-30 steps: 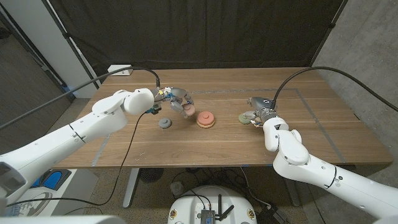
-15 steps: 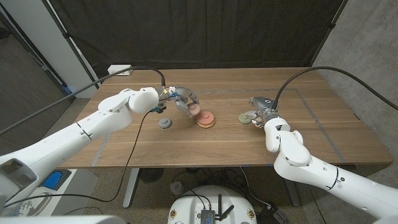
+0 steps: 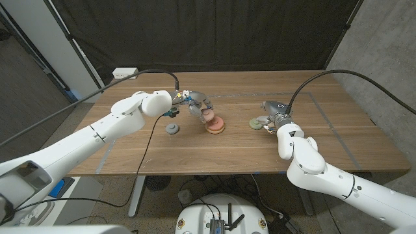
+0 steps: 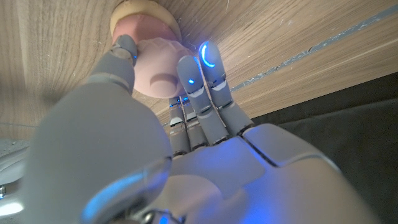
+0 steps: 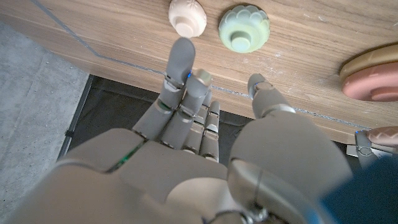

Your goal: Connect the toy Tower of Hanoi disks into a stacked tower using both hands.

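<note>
Head view. Left hand (image 3: 198, 106): fingers pinching a pink disk (image 3: 208, 116), held just above the stacked base disks (image 3: 215, 126) at mid-table. Right hand (image 3: 274, 117): fingers spread, holding nothing, just beside the green disk (image 3: 255, 123) and peach disk (image 5: 187, 17). Grey disk (image 3: 171, 129): loose on the wooden table (image 3: 338, 140), near the stack. Risk: pink disk tilted or off the peg at release, so it likely slides off. Obscured: stack's peg, hidden by fingers; disk count in the base unclear.
</note>
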